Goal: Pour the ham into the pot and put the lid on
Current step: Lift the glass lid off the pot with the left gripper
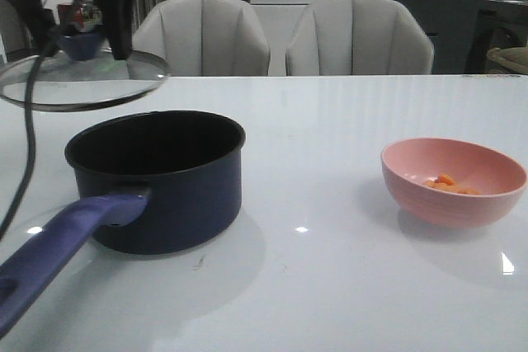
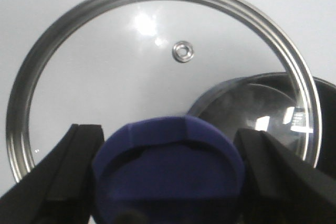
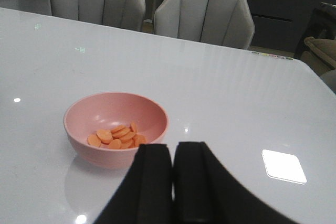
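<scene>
My left gripper (image 1: 82,45) is shut on the blue knob (image 2: 168,171) of the glass lid (image 1: 49,88). It holds the lid in the air, tilted, over the far left rim of the pot (image 1: 157,179). In the left wrist view the pot's rim (image 2: 325,129) shows under the lid (image 2: 157,51). The pot's lavender handle (image 1: 58,245) points to the near left. Orange ham (image 3: 118,137) lies in the pink bowl (image 3: 105,156) at the right of the table (image 1: 454,195). My right gripper (image 3: 172,148) is shut and empty, just beside the bowl.
Two grey chairs (image 1: 202,35) (image 1: 359,35) stand behind the table's far edge. A black cable (image 1: 29,121) hangs from the left arm down past the pot's left side. White tabletop (image 1: 322,171) lies between the pot and the bowl.
</scene>
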Controlling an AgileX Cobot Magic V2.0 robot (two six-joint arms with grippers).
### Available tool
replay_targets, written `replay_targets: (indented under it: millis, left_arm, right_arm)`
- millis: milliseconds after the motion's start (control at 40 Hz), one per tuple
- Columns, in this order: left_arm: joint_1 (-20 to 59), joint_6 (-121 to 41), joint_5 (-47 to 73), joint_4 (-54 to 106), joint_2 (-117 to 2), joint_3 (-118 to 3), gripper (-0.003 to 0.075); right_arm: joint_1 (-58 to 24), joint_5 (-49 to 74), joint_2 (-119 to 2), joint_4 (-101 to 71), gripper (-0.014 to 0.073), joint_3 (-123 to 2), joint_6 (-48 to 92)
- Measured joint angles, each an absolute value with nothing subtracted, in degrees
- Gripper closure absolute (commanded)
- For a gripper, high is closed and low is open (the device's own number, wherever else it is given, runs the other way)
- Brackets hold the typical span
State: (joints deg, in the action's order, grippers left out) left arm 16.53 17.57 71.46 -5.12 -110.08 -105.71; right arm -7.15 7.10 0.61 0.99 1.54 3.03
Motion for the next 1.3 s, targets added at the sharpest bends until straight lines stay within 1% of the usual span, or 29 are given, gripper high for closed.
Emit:
replay_targets:
  millis: [225,425,725,924,1049,1174,1299]
  left_arm:
    - [8.1,13.2,71.5,-5.9,-107.7,-102.3,0.0548]
    - [2.8,12.4,69.5,-5.9,-107.6,-94.2,0.0548]
    - [0.3,10.3,57.8,-4.5,-107.6,-79.9,0.0547]
    - [0.3,6.9,53.9,0.0,-107.6,-77.0,0.0538]
    - [0.3,6.9,53.5,0.3,-107.6,-77.0,0.0475]
    - [0.3,6.9,54.0,0.3,-108.7,-77.0,0.0382]
    - [0.3,6.9,55.2,0.3,-110.3,-76.8,0.0273]
  right_arm:
    - [-7.1,7.1,0.6,1.0,0.0424,1.5,3.0]
    - [-7.1,7.1,0.6,1.0,0.0424,1.5,3.0]
    - [-7.1,7.1,0.6,1.0,0.0424,1.5,3.0]
    - [-7.1,7.1,0.6,1.0,0.0424,1.5,3.0]
    - [-7.1,7.1,0.6,1.0,0.0424,1.5,3.0]
    - [-7.1,7.1,0.6,1.0,0.0424,1.5,3.0]
    - [-7.1,7.1,0.6,1.0,0.0424,1.5,3.0]
